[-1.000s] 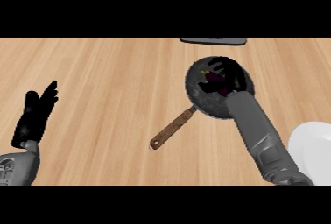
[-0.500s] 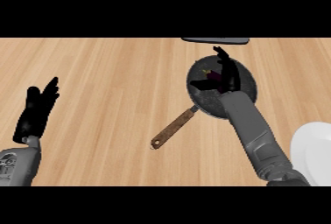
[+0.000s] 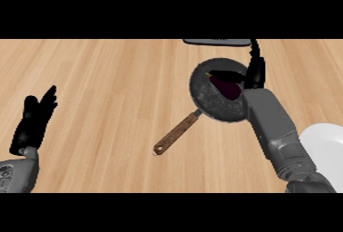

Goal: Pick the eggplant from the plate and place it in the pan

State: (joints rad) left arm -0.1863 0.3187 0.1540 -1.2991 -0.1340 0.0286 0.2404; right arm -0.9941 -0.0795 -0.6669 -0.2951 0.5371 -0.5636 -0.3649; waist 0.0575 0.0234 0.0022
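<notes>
The eggplant lies inside the pan, near its middle, dark purple against the dark speckled base, so the placing looks done or all but done. The right hand stands just beside it at the pan's right rim, fingers straight and pointing up the view, apart and clamped on nothing; whether a finger touches the eggplant cannot be told, since black hand and dark fruit run together there. The main risk from here is in the way out: the right forearm lies along the pan's right edge, and a sideways sweep could catch the rim and slide or turn the pan on the surface, or brush the eggplant toward the edge. A straight lift before pulling back would probably avoid that. The pan's wooden handle runs down and left, away from the arm, so it should not be struck. The white plate shows at the right edge, partly behind the forearm and near the elbow's path, and could be nudged on the retreat. A dark flat object lies at the top edge just above the pan, close to the fingertips. The left hand rests open at the lower left, well apart from all this.
</notes>
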